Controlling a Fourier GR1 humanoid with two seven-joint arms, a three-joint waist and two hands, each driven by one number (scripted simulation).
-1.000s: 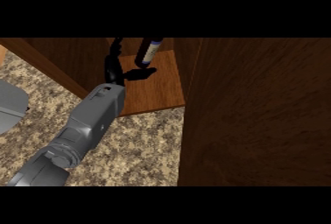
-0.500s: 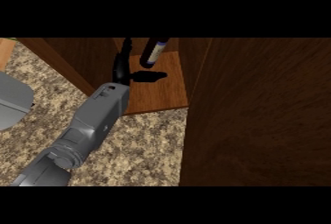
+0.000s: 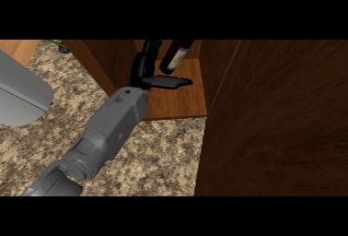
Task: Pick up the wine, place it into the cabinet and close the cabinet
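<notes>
one hand (image 3: 151, 73) reaches into the cabinet (image 3: 178, 99), fingers straight and thumb spread out, just beside the wine bottle (image 3: 174, 56), not curled round it.

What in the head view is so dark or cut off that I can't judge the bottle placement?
Head view: the wine bottle runs off the scene's top edge, dark against the dim cabinet interior; only its pale label stands out. The left hand is black on dark wood, so finger outlines blur together. The open door fills the right side, hiding whatever lies behind it.
</notes>
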